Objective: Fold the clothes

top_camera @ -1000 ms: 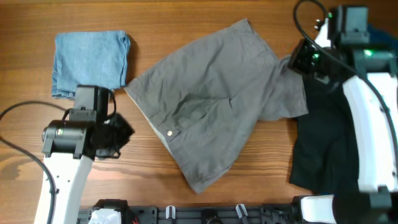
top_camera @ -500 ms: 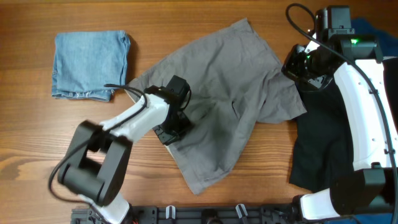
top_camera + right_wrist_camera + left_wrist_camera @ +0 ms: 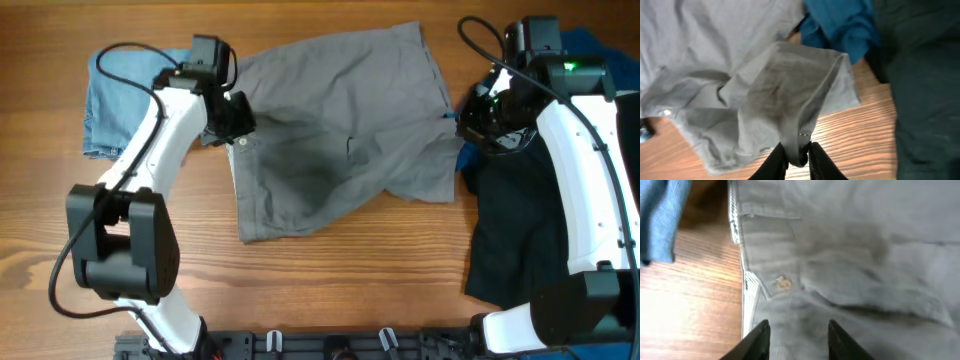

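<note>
Overhead first: a brown wood-grain worktop (image 3: 330,290) runs to nearly every edge, with a dark rail (image 3: 330,345) of the rig along the bottom. The grey shorts (image 3: 340,140) lie spread across the upper middle, waistband to the left and legs to the right. The left gripper (image 3: 236,118) sits near the middle of the waistband, its own body covering the tips from up here. The right gripper (image 3: 478,118) is at the hem of the right leg, with cloth bunched up to it. A folded denim piece (image 3: 125,100) lies at upper left, partly under the left arm (image 3: 160,140). A black garment (image 3: 520,230) runs down the right side, half covered by the right arm (image 3: 590,200). A blue piece (image 3: 605,50) peeps out at the top right, cut by the frame.

Left wrist now: the fingers (image 3: 760,340) stand apart, and the waistband lies flat between them. A pale button (image 3: 783,283) is just ahead. The tips show just above the bottom edge, but contact with the cloth is hard to judge. The denim is a blur in the top left corner, with bare wood below it.

Right wrist: the tips are slightly apart at a fold of the grey shorts, which rises tented off the wood. The blue piece lies just behind that fold. The black garment on the right is too dark for detail.
</note>
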Tool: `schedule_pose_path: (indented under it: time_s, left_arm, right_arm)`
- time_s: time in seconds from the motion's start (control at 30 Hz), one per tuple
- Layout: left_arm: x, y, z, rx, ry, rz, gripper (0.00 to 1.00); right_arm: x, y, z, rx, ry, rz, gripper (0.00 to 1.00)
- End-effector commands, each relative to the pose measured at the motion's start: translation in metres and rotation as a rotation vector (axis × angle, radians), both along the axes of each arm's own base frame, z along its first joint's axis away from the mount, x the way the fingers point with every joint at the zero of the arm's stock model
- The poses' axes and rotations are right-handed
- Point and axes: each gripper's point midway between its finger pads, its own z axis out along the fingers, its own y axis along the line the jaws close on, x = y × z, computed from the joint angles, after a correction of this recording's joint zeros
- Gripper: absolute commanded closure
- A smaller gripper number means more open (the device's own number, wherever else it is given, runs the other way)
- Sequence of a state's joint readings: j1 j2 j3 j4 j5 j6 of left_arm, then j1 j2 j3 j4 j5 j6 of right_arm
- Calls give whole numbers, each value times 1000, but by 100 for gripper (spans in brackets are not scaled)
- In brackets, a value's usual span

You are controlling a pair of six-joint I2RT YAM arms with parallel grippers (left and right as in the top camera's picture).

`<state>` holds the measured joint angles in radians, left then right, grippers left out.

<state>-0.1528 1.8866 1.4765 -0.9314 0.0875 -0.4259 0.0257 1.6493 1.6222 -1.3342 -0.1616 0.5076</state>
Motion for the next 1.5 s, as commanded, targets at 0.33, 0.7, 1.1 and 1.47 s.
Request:
schedule_pose_path:
  time_s: [0.33,0.7,1.1,1.47]
  left_arm:
    - [-153,-9,-10,-87,517,48,38]
    - [-180,2,-97,-57,489,258,41]
    - [-167,6,-66,-113,412,278,96]
    - [-153,6,-27,-156,245,266,96]
  right_arm:
    - [-12,-31,-6,-189,56,-14,85]
    - [-12,-27,-6,-171,55,13,83]
    - [-29,-42,-59,-199,198,-10,78]
    - [-67,-45,-163,-3,395,-147,50]
